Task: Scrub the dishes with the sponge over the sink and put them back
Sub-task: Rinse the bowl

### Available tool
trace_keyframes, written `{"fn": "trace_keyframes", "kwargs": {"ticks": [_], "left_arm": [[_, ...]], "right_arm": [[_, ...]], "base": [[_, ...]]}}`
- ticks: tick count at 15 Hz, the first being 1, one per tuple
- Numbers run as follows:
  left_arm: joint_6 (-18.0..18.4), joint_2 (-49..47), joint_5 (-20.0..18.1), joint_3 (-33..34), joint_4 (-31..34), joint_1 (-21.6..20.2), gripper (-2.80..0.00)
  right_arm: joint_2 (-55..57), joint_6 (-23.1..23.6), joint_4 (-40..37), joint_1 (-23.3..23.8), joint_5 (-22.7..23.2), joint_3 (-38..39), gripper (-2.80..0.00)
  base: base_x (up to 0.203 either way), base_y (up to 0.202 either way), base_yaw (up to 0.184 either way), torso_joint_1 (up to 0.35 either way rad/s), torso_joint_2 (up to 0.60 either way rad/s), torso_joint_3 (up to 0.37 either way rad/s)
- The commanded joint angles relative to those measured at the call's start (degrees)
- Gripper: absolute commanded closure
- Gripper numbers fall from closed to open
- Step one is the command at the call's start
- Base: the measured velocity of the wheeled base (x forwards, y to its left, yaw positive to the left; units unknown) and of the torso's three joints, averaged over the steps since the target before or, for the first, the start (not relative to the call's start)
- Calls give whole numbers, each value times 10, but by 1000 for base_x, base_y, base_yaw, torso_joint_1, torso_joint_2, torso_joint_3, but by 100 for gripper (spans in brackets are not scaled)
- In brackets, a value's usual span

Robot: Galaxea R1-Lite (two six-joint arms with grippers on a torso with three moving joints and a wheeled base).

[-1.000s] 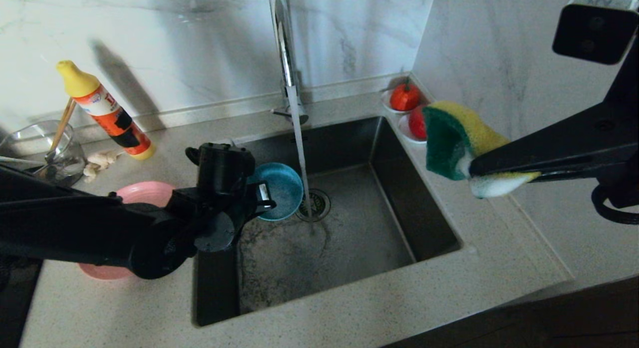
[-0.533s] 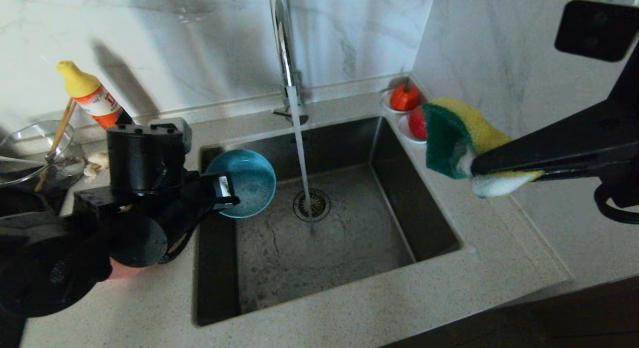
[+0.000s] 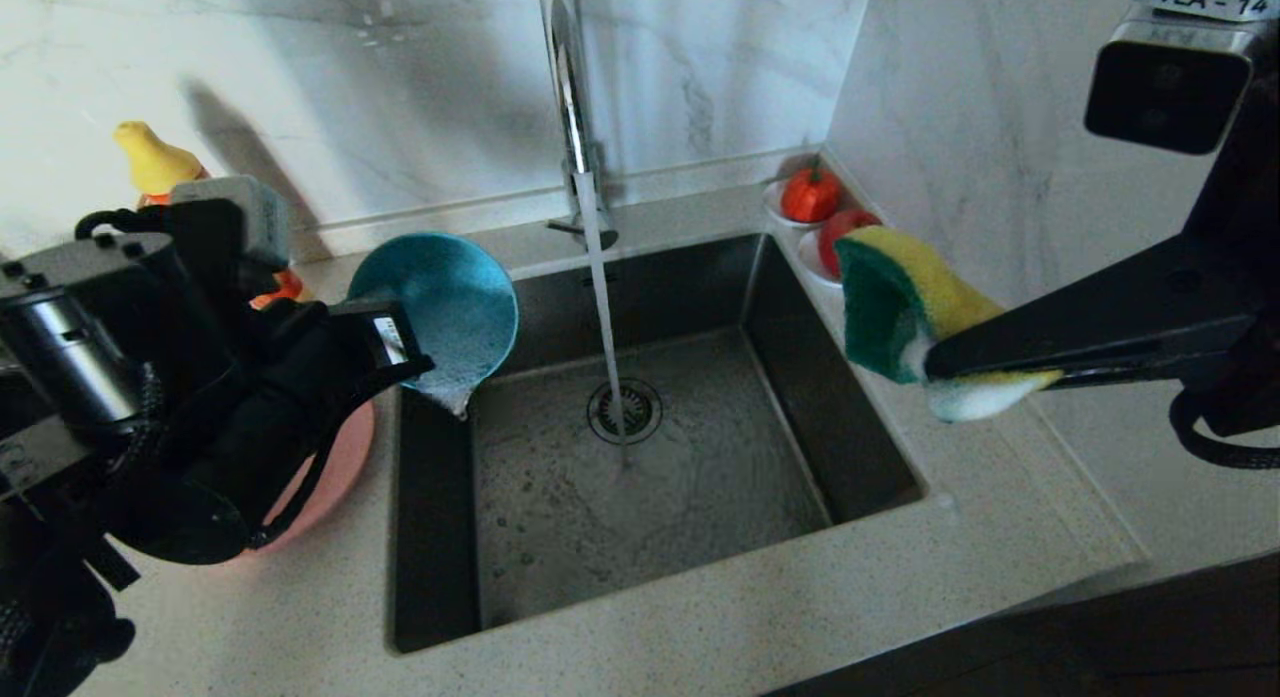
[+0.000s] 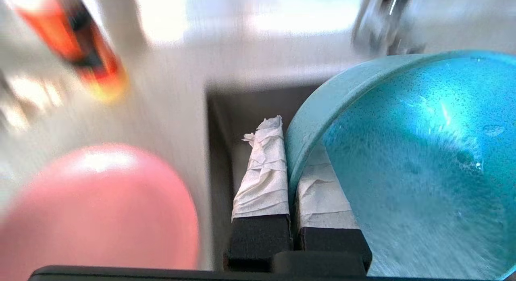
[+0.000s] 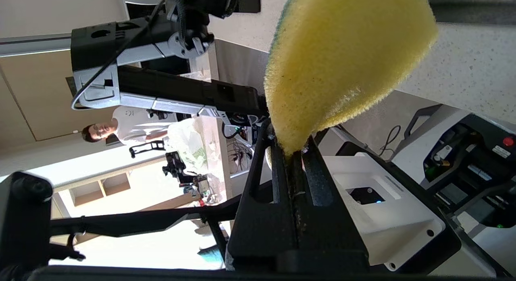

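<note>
My left gripper [image 3: 400,352] is shut on the rim of the teal-blue bowl [image 3: 435,302], with one finger inside and one outside. It holds the bowl tilted on edge above the sink's [image 3: 560,517] left rim. Water spills from the bowl's low edge into the basin. In the left wrist view the taped fingers [image 4: 262,172] pinch the bowl [image 4: 403,152] wall. The pink plate [image 3: 340,457] lies on the counter under my left arm. My right gripper [image 3: 935,362] is shut on the yellow-and-green sponge [image 3: 900,297], held in the air over the sink's right edge. The chopsticks are hidden.
The chrome tap [image 3: 570,97] runs a thin stream onto the drain strainer [image 3: 625,409]. Small saucers with red fruit [image 3: 810,192] sit at the sink's back right corner. An orange bottle with a yellow cap [image 3: 150,157] stands behind my left arm.
My left gripper has lifted the bowl out of the basin, up and to the left, and tipped it so water pours out. The right arm with the sponge has hardly moved.
</note>
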State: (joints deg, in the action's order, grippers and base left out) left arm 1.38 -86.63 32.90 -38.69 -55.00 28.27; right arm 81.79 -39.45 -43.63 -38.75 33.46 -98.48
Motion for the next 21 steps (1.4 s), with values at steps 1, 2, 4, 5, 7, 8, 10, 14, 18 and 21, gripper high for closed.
{"fn": "trace_keyframes", "kwargs": {"ticks": [1,2,4,5,7,8,10,14,18,21], "left_arm": [[86,-25,0,37,-161,2,0],[115,-40,-1,45,-211,2,0],[175,-58,-1,49,-289,3,0],[192,-59,-1,50,-311,3,0],[197,-62,-2,55,-325,6,0],[197,-62,-3,55,-327,7,0],[204,-62,-4,56,-327,11,0],[209,-51,-5,45,-327,13,0],[234,-19,-26,41,-327,13,0],[239,-12,-29,28,-327,13,0]], "right_arm": [[12,-1,-2,-1,2,0,0],[14,-1,-1,0,2,0,0],[16,-1,9,-1,2,3,0],[17,-1,10,0,2,4,0],[19,0,10,0,2,3,0],[19,1,10,-1,2,4,0],[18,1,10,0,3,4,0],[17,1,10,0,3,4,0],[18,1,10,0,3,4,0],[18,1,11,0,3,3,0]], "base": [[0,0,0,0,0,0],[0,0,0,0,0,0],[0,0,0,0,0,0],[0,0,0,0,0,0],[0,0,0,0,0,0],[0,0,0,0,0,0],[0,0,0,0,0,0],[0,0,0,0,0,0],[0,0,0,0,0,0],[0,0,0,0,0,0]]}}
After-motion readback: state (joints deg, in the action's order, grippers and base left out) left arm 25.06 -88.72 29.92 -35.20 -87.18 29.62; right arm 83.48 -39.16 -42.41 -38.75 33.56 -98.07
